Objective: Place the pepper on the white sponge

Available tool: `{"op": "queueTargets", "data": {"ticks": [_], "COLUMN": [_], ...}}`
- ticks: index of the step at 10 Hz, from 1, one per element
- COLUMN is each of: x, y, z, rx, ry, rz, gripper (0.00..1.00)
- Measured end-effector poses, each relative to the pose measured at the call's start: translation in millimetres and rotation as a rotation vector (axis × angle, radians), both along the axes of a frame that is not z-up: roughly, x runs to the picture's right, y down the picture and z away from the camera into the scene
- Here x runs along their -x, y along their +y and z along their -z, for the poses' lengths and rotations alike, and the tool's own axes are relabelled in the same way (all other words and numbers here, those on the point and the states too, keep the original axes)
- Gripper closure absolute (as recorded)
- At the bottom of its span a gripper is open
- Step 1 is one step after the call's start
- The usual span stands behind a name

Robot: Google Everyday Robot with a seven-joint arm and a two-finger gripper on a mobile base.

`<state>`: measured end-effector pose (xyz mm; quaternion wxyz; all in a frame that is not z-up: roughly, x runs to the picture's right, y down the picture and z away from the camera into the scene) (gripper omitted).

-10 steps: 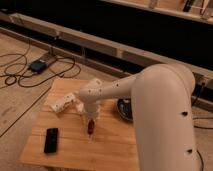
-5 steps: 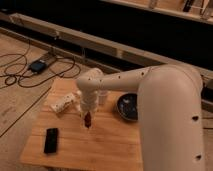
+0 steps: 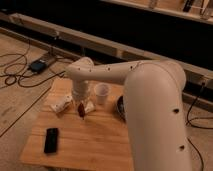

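At frame centre the hand (image 3: 80,104) gripping the pepper (image 3: 81,111) hides its top, and the arm (image 3: 150,95) covers most of the dark bowl (image 3: 119,106).

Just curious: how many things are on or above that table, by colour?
White: 3 (cup, white sponge, speckled block)
Black: 2 (phone, bowl)
Red-brown: 1 (pepper, held in the pincer beside the white sponge)
Total: 6

One gripper (image 3: 80,103) over the table (image 3: 97,146); one pepper (image 3: 81,110), sponge (image 3: 90,106), cup (image 3: 101,93), phone (image 3: 51,140), speckled block (image 3: 60,104).
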<state>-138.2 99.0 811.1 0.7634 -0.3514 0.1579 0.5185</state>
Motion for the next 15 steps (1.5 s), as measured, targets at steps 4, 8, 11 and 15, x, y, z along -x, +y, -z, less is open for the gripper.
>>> {"op": "queueTargets", "data": {"ticks": [4,8,11,15], "x": [-4.7,-10.5,-16.0,-23.6], "y": [-3.7,-12.4,-11.9,-5.9], "z": [-45.0,-67.7,-74.3,-78.1], "rx": [0.022,0.019,0.027,0.055], "ry": [0.015,0.021,0.032,0.052], "rz": [0.013,0.008,0.009,0.022], "gripper": [1.00,0.92,0.61,0.23]}}
